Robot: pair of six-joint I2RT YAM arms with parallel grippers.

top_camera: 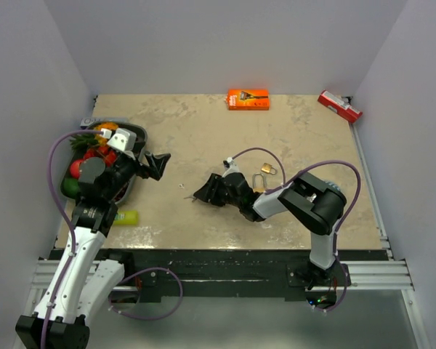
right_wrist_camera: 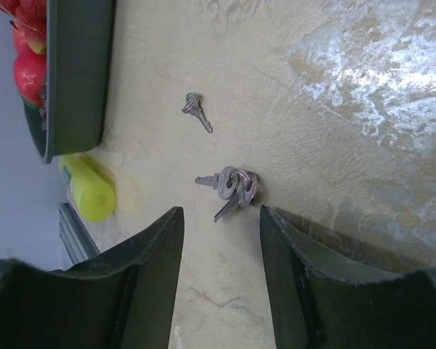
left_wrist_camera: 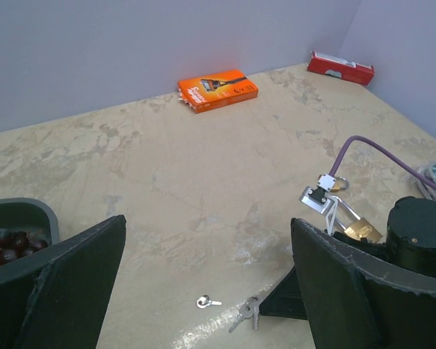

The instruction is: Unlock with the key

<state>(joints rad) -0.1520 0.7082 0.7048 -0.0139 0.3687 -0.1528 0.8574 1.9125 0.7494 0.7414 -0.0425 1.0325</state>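
A bunch of keys (right_wrist_camera: 232, 185) on a ring lies flat on the beige table, and a single small key (right_wrist_camera: 196, 110) lies a little beyond it. My right gripper (right_wrist_camera: 220, 212) is low over the table and open. Its fingertips stand either side of a bare patch just short of the key bunch and touch nothing. In the left wrist view the key bunch (left_wrist_camera: 251, 311) lies at the right gripper's dark tip. A brass padlock (top_camera: 269, 169) lies behind the right arm's wrist. My left gripper (top_camera: 158, 163) hovers wide open and empty beside the basket.
A dark basket (top_camera: 134, 134) of fruit and vegetables stands at the left. A yellow-green tube (top_camera: 126, 217) lies near the front left edge. An orange box (top_camera: 248, 99) sits by the back wall and a red box (top_camera: 339, 106) in the back right corner.
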